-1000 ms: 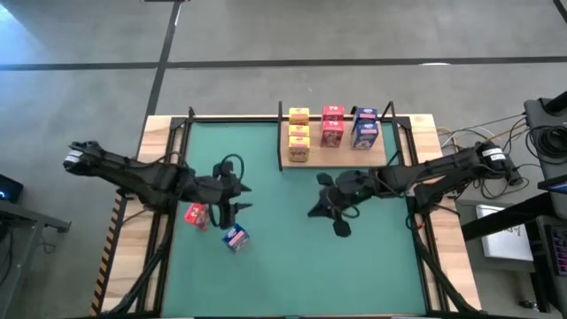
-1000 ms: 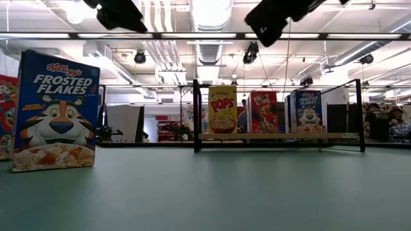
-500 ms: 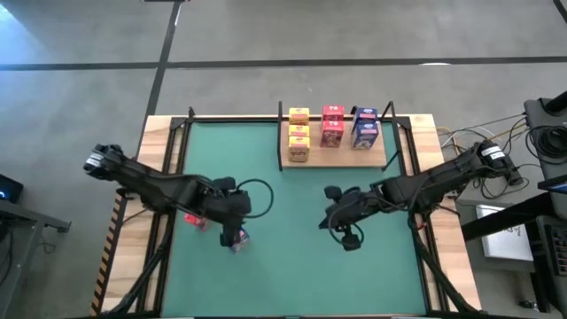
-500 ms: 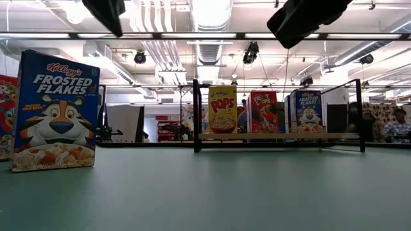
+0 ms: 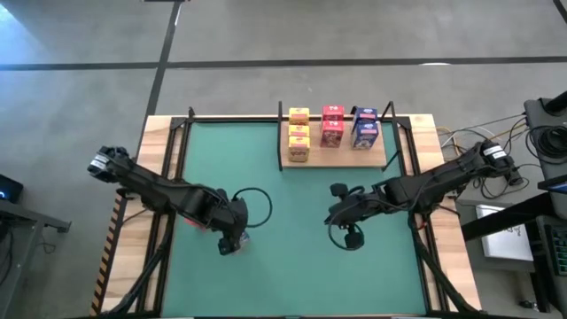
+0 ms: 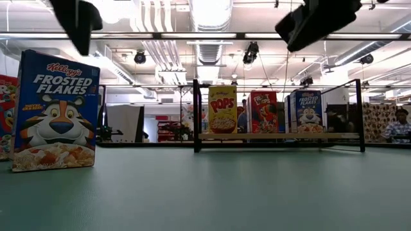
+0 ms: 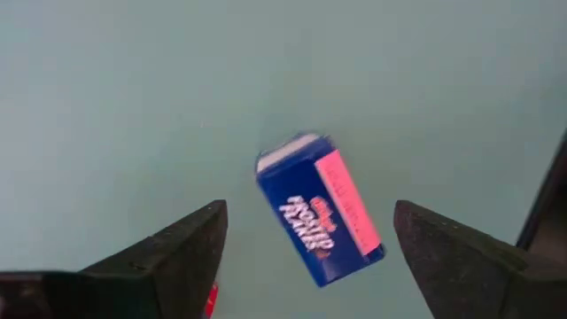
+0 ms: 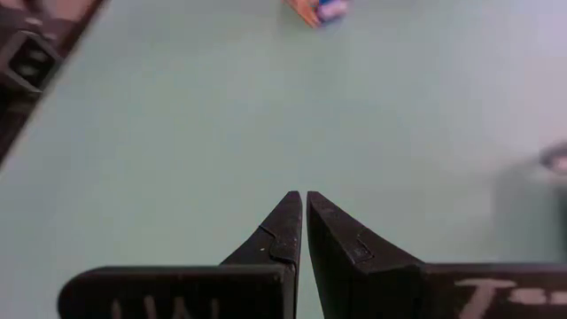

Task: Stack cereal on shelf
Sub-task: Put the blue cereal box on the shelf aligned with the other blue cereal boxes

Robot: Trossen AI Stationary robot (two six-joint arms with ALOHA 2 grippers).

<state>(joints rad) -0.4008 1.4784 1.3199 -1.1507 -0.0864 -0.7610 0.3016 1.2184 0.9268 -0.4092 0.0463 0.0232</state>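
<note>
Left gripper spread wide, hovers above blue box standing on green mat; box between fingers but untouched. Red box just beside, mostly hidden under arm.

Risk: box skewed to fingers, so closing may catch corner, twist or topple it, or nudge red box.

Right gripper clenched, empty, moves above open mat.

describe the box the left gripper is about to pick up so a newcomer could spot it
On the green mat, away from the shelf, the left gripper hangs open over a blue Frosted Flakes box. Its red neighbour is mostly hidden under the arm.
</note>
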